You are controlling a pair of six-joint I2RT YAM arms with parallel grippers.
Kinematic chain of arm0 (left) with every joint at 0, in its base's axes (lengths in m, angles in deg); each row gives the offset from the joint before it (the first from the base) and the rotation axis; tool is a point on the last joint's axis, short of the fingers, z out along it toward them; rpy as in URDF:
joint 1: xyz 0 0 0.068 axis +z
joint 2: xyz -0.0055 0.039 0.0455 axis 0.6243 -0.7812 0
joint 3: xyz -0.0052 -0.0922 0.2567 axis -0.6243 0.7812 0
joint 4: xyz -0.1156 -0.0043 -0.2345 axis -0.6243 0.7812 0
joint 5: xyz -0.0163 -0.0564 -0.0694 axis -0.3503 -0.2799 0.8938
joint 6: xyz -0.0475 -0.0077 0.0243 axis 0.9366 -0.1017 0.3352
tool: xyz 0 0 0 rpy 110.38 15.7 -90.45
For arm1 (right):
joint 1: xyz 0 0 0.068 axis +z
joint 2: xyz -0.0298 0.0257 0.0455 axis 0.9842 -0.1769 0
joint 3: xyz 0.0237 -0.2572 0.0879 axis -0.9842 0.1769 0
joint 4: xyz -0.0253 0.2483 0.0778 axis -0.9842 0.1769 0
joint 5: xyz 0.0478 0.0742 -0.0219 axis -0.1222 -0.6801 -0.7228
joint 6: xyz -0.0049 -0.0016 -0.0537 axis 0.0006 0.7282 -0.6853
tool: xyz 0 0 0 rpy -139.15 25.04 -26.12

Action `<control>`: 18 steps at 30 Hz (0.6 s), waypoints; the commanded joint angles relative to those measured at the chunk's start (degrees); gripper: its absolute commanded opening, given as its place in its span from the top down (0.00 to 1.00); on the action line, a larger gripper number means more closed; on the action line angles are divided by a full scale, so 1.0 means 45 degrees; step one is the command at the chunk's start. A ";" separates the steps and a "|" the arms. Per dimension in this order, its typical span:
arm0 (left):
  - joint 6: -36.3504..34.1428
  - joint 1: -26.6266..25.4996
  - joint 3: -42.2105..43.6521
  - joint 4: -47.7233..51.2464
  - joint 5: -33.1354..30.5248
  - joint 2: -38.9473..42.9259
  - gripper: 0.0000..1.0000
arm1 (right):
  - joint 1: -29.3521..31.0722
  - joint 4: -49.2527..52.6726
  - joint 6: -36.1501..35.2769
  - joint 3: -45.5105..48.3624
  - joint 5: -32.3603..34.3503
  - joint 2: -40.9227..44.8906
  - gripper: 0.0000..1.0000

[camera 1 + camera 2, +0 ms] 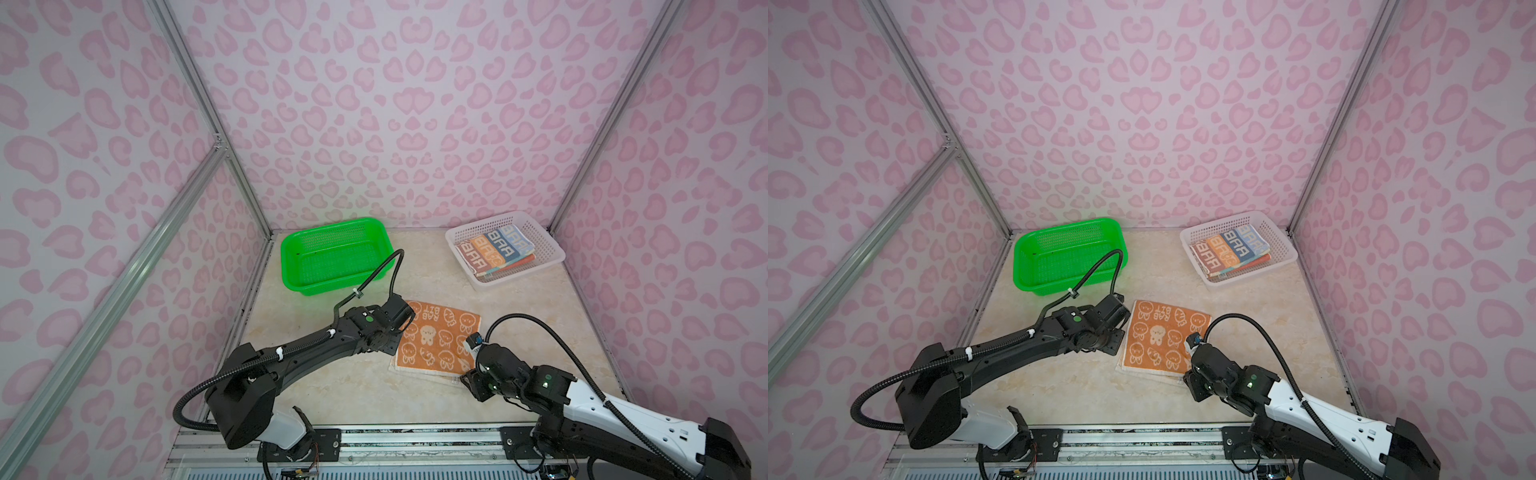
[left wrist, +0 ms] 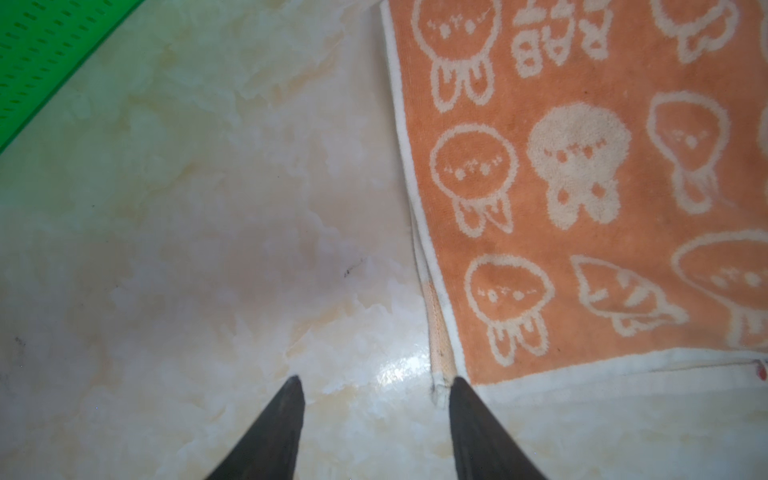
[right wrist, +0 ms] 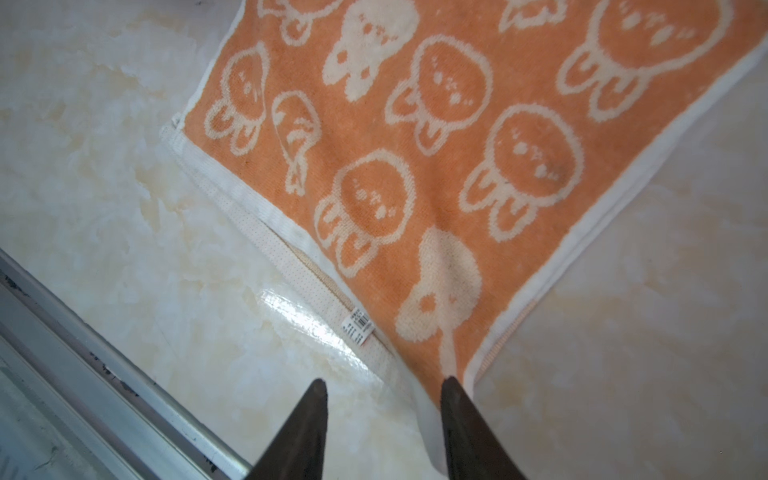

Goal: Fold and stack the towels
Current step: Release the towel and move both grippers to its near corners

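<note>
Left gripper (image 2: pixel 375 380) and right gripper (image 3: pixel 382 380) sit jaws apart at near corners of the folded orange towel (image 1: pixel 436 336), so another fold probably needs fresh pinches.

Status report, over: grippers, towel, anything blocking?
Left gripper and right gripper open, at orange towel near corners. Folded, flat on table, not yet stacked. Striped towel in white basket. Nothing blocking.

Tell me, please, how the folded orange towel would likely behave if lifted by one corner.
The orange towel looks like soft terry, so it would probably droop. Its offset layers may fall open. On the glossy table it would likely slide.
</note>
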State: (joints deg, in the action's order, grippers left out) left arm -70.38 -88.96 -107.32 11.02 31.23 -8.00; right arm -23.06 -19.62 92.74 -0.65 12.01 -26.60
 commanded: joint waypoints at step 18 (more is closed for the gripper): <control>0.1799 -0.0354 0.1071 -0.0900 0.3600 -0.0618 0.47 | 0.0027 -0.1392 0.0450 0.0272 0.1165 -0.1066 0.56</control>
State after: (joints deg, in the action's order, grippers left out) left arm -64.30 -90.22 -102.80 8.68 45.02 -9.92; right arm -23.00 -23.40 94.84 0.64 16.38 -30.75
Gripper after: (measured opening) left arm 0.532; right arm 0.441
